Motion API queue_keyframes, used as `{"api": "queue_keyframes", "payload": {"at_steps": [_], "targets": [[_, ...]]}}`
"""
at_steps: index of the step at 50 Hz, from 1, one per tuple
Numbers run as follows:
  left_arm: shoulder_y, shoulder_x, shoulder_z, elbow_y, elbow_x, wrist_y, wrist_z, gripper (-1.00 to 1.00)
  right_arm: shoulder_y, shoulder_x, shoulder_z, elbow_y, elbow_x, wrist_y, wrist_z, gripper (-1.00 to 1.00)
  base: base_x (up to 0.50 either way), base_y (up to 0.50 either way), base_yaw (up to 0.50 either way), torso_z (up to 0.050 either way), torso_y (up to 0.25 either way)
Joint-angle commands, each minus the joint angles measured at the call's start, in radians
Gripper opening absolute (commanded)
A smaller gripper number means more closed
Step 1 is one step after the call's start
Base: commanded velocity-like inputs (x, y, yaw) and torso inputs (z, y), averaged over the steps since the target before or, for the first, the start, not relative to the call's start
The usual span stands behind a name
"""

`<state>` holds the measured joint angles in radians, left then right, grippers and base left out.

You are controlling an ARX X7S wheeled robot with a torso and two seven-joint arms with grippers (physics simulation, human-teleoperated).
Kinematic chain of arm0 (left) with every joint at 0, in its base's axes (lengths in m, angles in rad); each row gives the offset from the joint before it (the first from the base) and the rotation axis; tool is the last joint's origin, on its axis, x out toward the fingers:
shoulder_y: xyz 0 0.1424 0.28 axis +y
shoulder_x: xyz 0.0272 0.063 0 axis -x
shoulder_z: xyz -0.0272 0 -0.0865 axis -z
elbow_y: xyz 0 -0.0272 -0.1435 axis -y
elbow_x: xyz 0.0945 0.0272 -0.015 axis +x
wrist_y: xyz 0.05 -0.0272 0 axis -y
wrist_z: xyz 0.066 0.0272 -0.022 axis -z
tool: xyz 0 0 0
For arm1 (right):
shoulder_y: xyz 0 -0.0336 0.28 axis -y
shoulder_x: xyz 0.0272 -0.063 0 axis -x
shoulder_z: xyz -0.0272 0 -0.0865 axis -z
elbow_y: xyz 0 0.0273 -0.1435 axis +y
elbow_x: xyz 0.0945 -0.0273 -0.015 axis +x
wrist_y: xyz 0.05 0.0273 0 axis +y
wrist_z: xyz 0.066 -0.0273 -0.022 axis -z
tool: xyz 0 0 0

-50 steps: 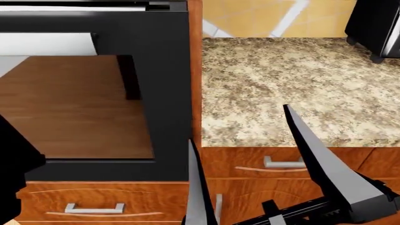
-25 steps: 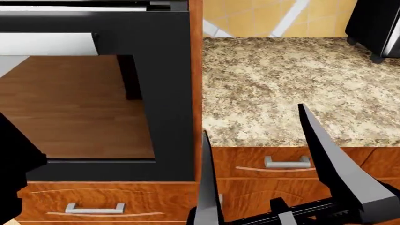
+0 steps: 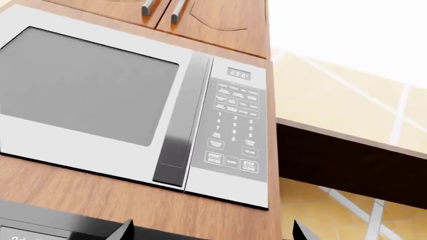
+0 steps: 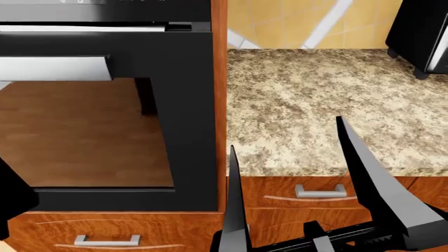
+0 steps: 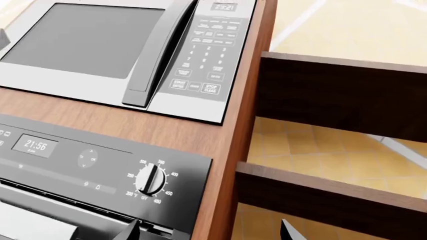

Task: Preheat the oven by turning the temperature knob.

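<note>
The black oven (image 4: 189,105) with its glass door window fills the left of the head view. A sliver of its control panel shows at the top. In the right wrist view the control panel (image 5: 60,155) shows a lit clock and the silver-grey temperature knob (image 5: 151,180) on its white-marked dial. My right gripper (image 4: 286,133) is open and empty, in front of the cabinet edge to the right of the oven door and well below the knob; its tips show in the right wrist view (image 5: 209,231). My left gripper (image 3: 213,231) is open and empty, facing the microwave.
A silver microwave (image 5: 100,45) sits in the wooden cabinet above the oven. A granite counter (image 4: 329,105) lies right of the oven, with handled drawers (image 4: 318,191) below. A black appliance (image 4: 420,31) stands at the far right. Dark shelves (image 5: 333,95) run beside the cabinet.
The head view has risen, so the oven and counter sit lower and the control panel's edge shows. My right gripper moved a little right, then rose with my body.
</note>
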<state>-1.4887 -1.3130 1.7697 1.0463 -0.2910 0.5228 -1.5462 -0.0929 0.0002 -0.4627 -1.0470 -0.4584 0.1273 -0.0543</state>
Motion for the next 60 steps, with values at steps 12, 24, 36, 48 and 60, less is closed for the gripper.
{"api": "queue_keyframes", "payload": {"at_steps": [12,24,36,48,60], "targets": [[-0.094,0.015,0.104,0.0,0.018,0.006,-0.016,1.0,0.0,0.0,-0.002,0.0,-0.006,0.005,-0.003,1.0,0.0,0.0,0.0,0.05,0.0],[-0.038,0.001,0.031,0.0,-0.006,-0.014,-0.022,1.0,0.0,0.0,0.002,0.0,0.006,-0.008,0.009,1.0,0.17,0.0,0.0,0.038,0.0],[0.005,0.008,-0.001,0.0,0.005,-0.023,-0.019,1.0,0.0,0.0,-0.001,0.0,-0.005,0.0,0.005,1.0,0.38,0.0,0.0,0.011,0.0],[-0.193,-0.018,0.2,0.001,-0.035,0.01,-0.021,1.0,-0.002,0.0,-0.004,0.0,-0.017,0.01,0.011,1.0,0.0,0.0,0.0,0.006,0.0],[-0.536,0.002,0.546,0.001,-0.162,0.031,-0.024,1.0,-0.004,0.0,-0.007,0.0,-0.016,0.023,0.013,1.0,0.0,0.0,0.0,0.0,0.0]]}}
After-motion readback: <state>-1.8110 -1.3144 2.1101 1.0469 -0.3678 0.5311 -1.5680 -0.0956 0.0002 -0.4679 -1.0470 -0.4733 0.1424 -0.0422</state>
